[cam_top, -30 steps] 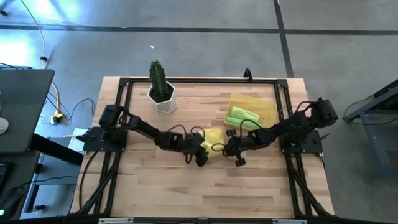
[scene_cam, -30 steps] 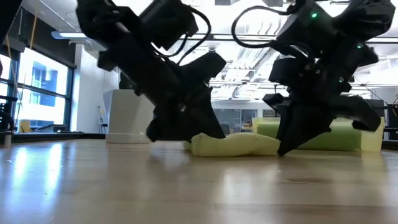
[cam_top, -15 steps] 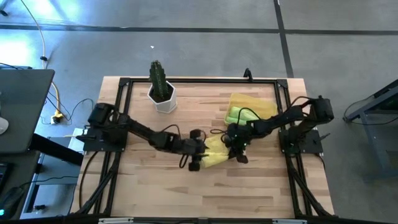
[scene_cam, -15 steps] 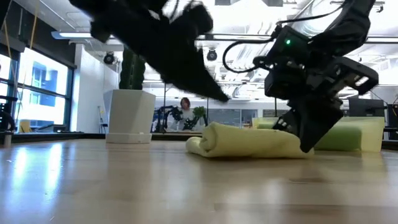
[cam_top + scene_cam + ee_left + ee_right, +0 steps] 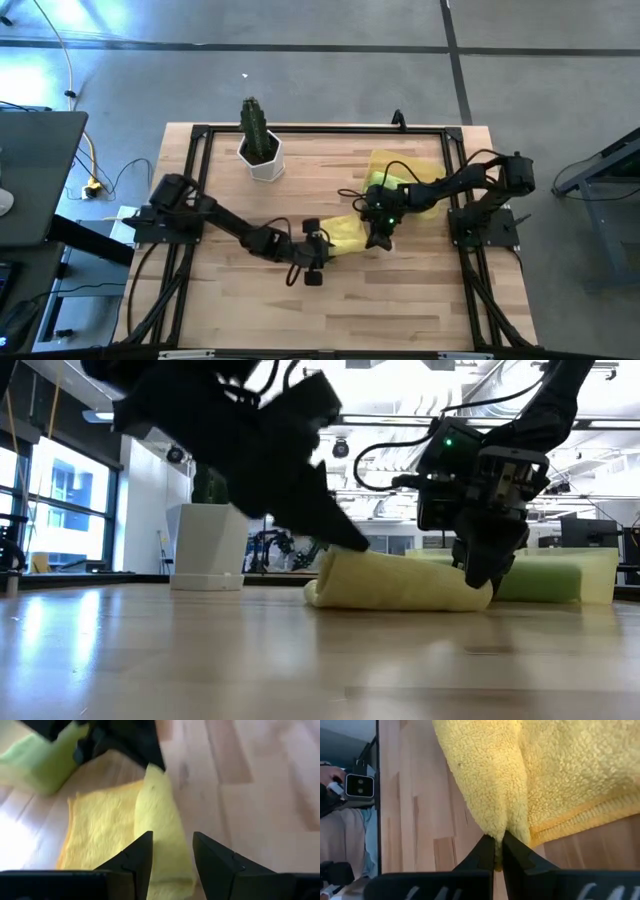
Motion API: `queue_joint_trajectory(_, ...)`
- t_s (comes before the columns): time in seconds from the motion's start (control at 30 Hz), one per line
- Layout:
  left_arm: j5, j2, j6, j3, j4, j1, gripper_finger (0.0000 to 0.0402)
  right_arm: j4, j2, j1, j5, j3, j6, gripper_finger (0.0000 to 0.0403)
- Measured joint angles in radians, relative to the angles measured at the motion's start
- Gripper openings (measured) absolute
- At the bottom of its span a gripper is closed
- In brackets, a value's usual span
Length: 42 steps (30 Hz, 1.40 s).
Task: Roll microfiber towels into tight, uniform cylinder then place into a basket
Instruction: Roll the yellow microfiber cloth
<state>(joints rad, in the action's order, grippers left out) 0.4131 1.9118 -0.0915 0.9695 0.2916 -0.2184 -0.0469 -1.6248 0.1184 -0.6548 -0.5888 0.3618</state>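
Right claw [image 5: 498, 851] turned nearly in place | yellow towel [image 5: 160, 827] half-rolled, pinched

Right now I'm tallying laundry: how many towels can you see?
3, though more may be hidden. One yellow towel lies half-rolled mid-table, between the left claw and the right claw, which pinches its edge. Two green rolls sit in the basket.

Bright overhead light, window glare on the low view, arms motion-blurred
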Motion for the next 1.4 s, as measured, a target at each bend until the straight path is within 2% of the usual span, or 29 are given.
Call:
queue_joint_trajectory(0.2,0.03,0.027,-0.015,0.0,-0.017,0.0,0.0131,0.009,0.001,0.0,0.0,-0.001,-0.001,0.0)
queue_joint_trajectory(0.57,-0.08,0.091,-0.227,0.0,-0.034,0.051,0.0131,0.003,0.002,0.0,0.004,-0.002,-0.01,0.0001)
queue_joint_trajectory(0.67,-0.115,0.1,-0.286,0.003,-0.027,0.062,0.0131,0.004,0.002,0.0,0.004,-0.002,-0.03,0.0012)
queue_joint_trajectory(0.77,-0.145,0.101,-0.331,0.003,-0.025,0.071,0.0127,0.004,0.002,0.0,0.004,-0.003,-0.088,0.0041)
queue_joint_trajectory(0.9,-0.297,0.1,-0.466,0.005,-0.019,0.09,0.0097,0.054,0.003,0.0,-0.002,-0.025,-0.198,0.0096)
queue_joint_trajectory(1.03,-0.486,0.101,-0.64,0.004,-0.018,0.1,0.0053,0.213,0.003,0.0,-0.008,-0.101,-0.373,0.0141)
queue_joint_trajectory(1.1,-0.559,0.102,-0.672,0.003,-0.008,0.105,0.0031,0.315,0.003,0.0,0.007,-0.146,-0.474,0.0154)
queue_joint_trajectory(1.2,-0.618,0.102,-0.718,0.003,-0.008,0.114,0.0008,0.416,0.003,-0.012,0.056,-0.212,-0.608,0.0161)
queue_joint_trajectory(1.4,-0.676,0.101,-0.777,0.007,-0.068,0.146,0.0009,0.423,0.048,-0.121,0.129,-0.249,-0.729,0.0149)
